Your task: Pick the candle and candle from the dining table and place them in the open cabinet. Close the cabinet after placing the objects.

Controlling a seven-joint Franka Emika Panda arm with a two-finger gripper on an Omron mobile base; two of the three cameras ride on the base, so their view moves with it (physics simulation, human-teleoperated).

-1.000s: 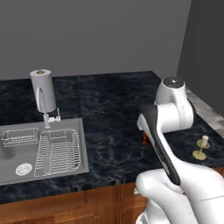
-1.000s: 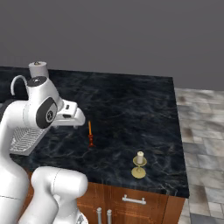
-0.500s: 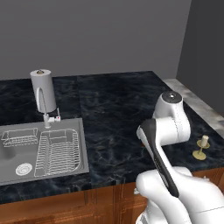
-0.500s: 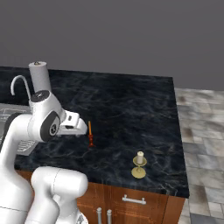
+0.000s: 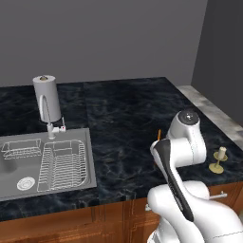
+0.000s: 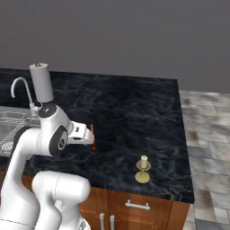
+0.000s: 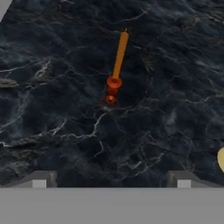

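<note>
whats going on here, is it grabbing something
Not yet. The end effector is open and empty, hanging over the dark stone table and aimed at the orange taper, which stands upright in its small red holder. The cream candle sits untouched on a brass stand near the table's front edge. Neither candle has been picked up.

You see the thin orange taper (image 7: 119,54) standing upright in its small dark red holder on the black veined dining table (image 6: 134,108), near the front edge. The stubby cream candle (image 6: 143,161) sits on a low brass-coloured stand, well apart from it, toward the table's front right corner.
</note>
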